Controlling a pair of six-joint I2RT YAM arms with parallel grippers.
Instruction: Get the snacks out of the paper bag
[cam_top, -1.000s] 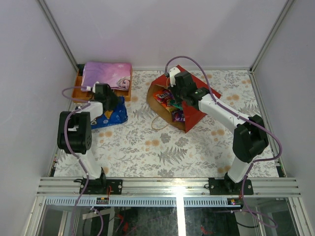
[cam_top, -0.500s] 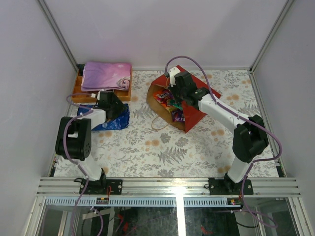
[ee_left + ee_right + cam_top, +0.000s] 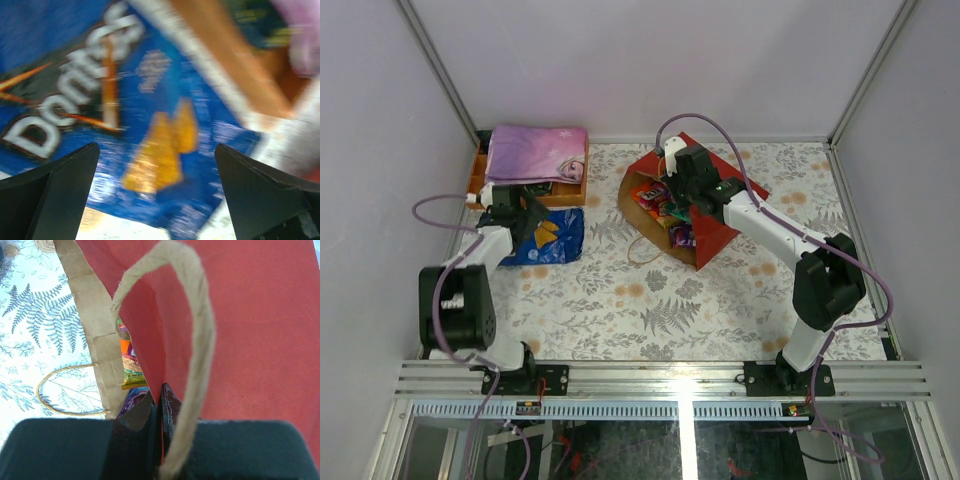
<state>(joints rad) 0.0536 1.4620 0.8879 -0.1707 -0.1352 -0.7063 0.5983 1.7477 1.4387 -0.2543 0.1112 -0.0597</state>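
Left gripper (image 3: 156,148) has pulled back, released, above the flat blue Doritos bag (image 3: 552,238); right gripper (image 3: 159,393) clamps the paper bag (image 3: 260,330).

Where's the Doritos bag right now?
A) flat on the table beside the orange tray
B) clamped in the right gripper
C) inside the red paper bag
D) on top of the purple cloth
A: the Doritos bag lies flat on the table just in front of the orange tray, with the left gripper open over it.
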